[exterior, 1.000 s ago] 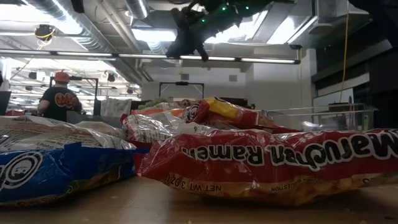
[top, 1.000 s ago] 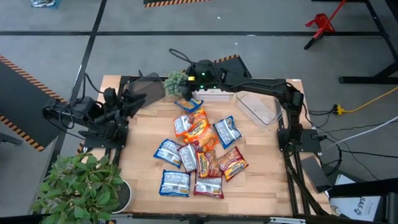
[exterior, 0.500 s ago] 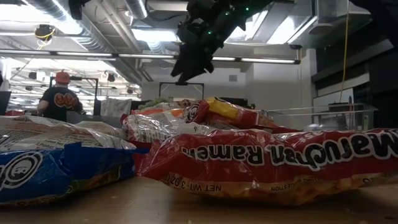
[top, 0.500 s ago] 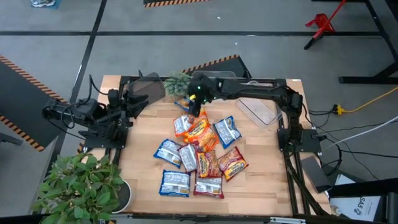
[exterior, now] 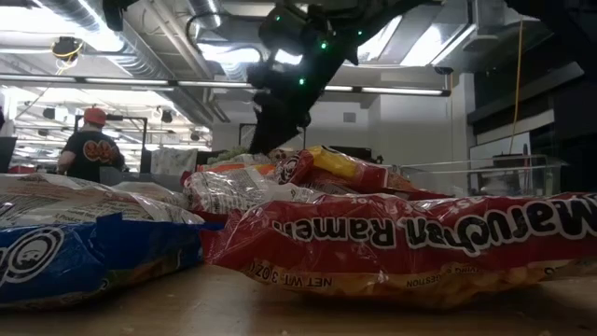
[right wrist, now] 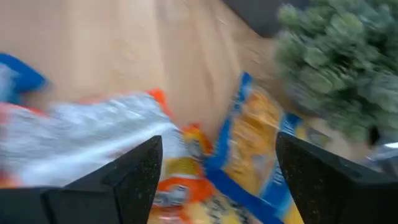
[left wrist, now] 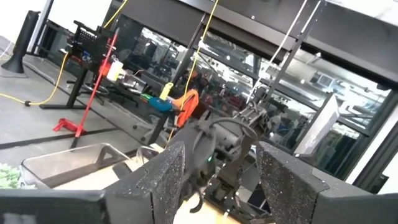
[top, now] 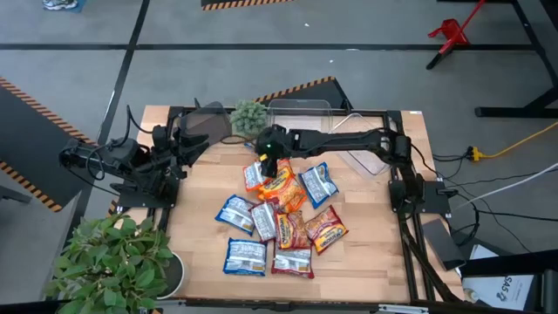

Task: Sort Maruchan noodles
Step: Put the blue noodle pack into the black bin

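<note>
Just beside the small green plant [top: 249, 114], the right hand [top: 267, 163] hangs open and empty over the noodle packets [top: 277, 209], clear bin [top: 362, 150] behind it.

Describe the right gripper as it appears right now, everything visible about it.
The right gripper is dark with small green lights on its wrist, at the end of the right arm stretched across the table's far side. It hangs over the far end of the noodle pile, beside the small green plant. Its wrist view shows two dark fingers spread wide, jaws open, nothing between them, above a blue-and-yellow packet and an orange one. It is not touching the packets.
</note>
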`<state>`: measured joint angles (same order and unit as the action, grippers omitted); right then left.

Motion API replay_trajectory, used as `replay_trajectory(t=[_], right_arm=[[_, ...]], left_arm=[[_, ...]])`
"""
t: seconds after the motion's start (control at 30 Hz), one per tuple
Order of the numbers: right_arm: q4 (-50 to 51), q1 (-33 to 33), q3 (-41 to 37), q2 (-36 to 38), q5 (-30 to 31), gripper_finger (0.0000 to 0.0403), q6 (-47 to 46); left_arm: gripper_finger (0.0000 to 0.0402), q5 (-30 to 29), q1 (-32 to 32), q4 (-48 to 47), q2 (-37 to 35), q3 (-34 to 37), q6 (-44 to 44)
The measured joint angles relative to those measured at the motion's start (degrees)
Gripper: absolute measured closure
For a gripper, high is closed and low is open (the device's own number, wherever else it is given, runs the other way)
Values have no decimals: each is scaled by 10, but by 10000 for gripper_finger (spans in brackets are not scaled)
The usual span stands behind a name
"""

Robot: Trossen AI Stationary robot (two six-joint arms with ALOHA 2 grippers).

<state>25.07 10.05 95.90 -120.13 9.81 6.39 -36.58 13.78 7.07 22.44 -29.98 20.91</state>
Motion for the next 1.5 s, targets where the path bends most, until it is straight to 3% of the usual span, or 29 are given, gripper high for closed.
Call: replay_trajectory(t=[0.27, 0.53, 0.73, 1.03, 1.27, 1.5], right_arm=[[0, 4, 0, -39, 18, 111, 19], [0, 5, 0, -56, 108, 123, 16], [3, 5, 0, -56, 100, 203, 16], [8, 5, 0, -56, 42, 384, 16], [15, 4, 1, -48, 30, 398, -4], [71, 5, 87, -45, 12, 401, -10]], left_arm=[[207, 0, 0, -7, 0, 0, 0], [207, 0, 0, -7, 0, 0, 1], [207, 0, 0, -7, 0, 0, 1], [207, 0, 0, -7, 0, 0, 1], [207, 0, 0, -7, 0, 0, 1], [207, 0, 0, -11, 0, 0, 1]])
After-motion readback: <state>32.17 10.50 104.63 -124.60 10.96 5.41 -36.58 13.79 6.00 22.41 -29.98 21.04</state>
